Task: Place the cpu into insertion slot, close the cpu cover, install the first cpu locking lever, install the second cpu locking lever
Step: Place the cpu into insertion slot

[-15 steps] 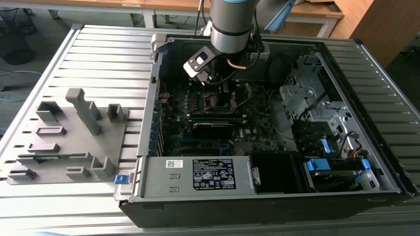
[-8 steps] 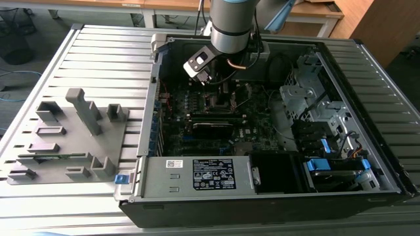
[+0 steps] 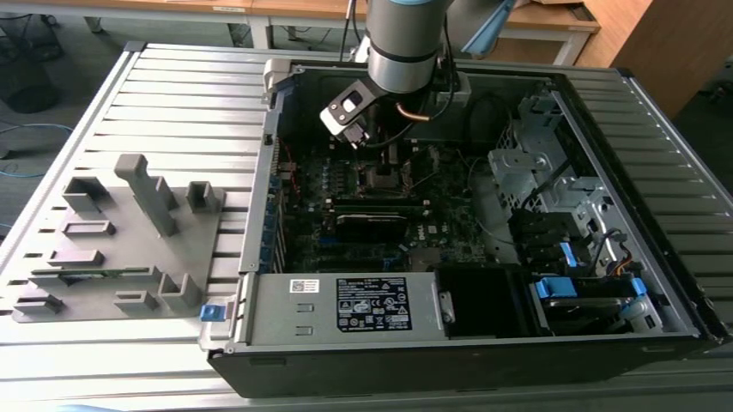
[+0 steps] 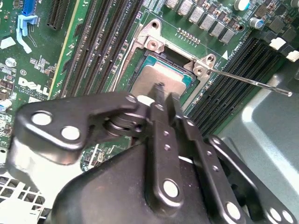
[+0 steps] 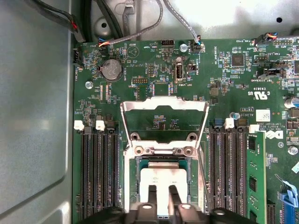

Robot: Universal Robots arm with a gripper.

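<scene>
The end effector (image 5: 162, 187), fingers narrowly apart, hung over the cpu (image 5: 161, 177) seated in the insertion slot (image 5: 135, 161); the cpu cover (image 5: 163, 103) stood open.

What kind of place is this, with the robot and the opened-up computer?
Probably a robotics lab or workshop. A robot arm reaches into an open computer case lying on a slatted metal table, and wooden desks stand behind it.
</scene>
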